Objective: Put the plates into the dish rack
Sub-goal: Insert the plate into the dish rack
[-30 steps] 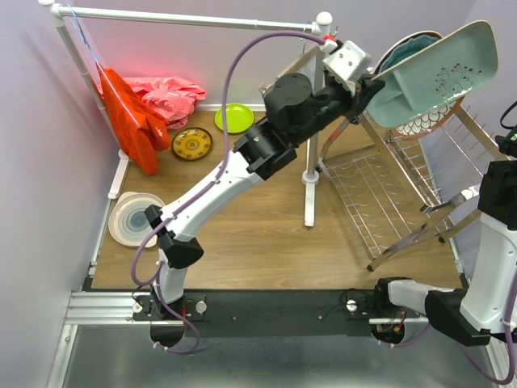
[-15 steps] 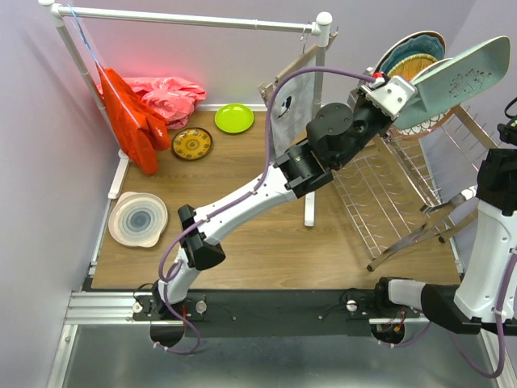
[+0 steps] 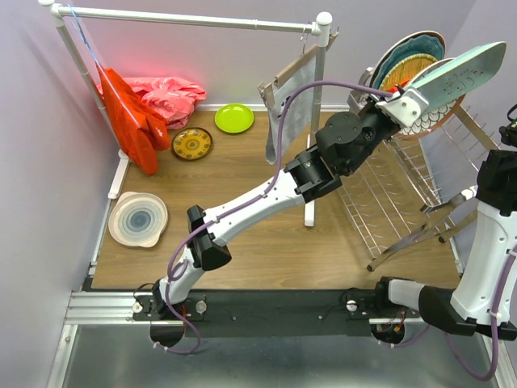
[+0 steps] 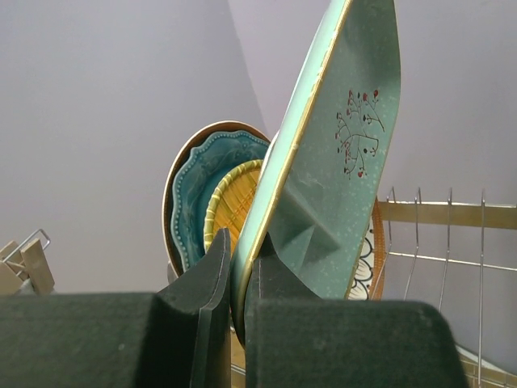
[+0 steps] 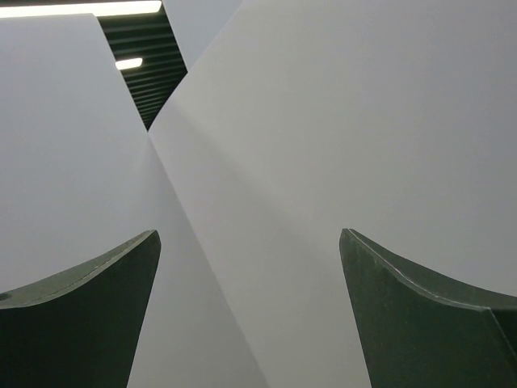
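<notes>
My left gripper [image 3: 406, 103] [image 4: 242, 260] is shut on the lower edge of the mint rectangular tray [image 3: 468, 71] [image 4: 349, 153]. It holds the tray tilted on edge above the back of the chrome dish rack [image 3: 380, 194]. In the rack behind the tray stand a brown-rimmed plate [image 3: 432, 39], a teal scalloped plate [image 4: 192, 194] and a woven yellow plate [image 4: 230, 202]. Another brown-rimmed floral plate [image 4: 368, 257] stands on the tray's far side. A lime green plate [image 3: 234, 118], a yellow-brown patterned plate [image 3: 192, 144] and a white ringed plate [image 3: 138, 218] lie on the table. My right gripper [image 5: 250, 267] is open, empty and faces the wall.
A white pipe rail [image 3: 312, 162] stands mid-table with a grey cloth [image 3: 284, 101] hung on it. Red [image 3: 129, 117] and pink [image 3: 170, 93] cloths are at the back left. My right arm [image 3: 493, 242] stands upright at the right edge beside the rack.
My left arm has swung right and stretched out with the tray. The tray has turned from broad-side to nearly edge-on over the rack's back rows. My right arm has barely moved.
</notes>
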Available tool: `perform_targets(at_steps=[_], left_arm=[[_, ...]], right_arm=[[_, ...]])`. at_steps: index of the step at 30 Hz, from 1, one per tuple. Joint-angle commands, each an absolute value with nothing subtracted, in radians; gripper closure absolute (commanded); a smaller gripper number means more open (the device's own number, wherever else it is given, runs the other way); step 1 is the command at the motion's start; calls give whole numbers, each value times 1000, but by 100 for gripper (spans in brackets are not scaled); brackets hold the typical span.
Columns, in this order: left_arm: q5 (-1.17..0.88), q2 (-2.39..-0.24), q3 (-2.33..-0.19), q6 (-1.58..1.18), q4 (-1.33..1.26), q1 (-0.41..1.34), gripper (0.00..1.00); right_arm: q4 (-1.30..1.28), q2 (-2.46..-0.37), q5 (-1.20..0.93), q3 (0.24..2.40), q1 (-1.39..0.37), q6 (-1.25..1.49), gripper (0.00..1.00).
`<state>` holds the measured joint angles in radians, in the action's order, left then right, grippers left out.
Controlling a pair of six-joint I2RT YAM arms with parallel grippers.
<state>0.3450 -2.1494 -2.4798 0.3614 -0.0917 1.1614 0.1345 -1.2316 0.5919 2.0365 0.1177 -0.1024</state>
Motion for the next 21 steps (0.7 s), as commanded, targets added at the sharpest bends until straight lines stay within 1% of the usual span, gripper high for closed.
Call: perform_targets(at_steps=[1, 21], left_arm=[[365, -2115, -2513, 414, -271, 1193, 100], [428, -2131, -2476, 479, -271, 1221, 100]], right_arm=[[153, -1209, 624, 2022, 133, -80, 0], [126, -1189, 621, 2002, 163, -51, 0]])
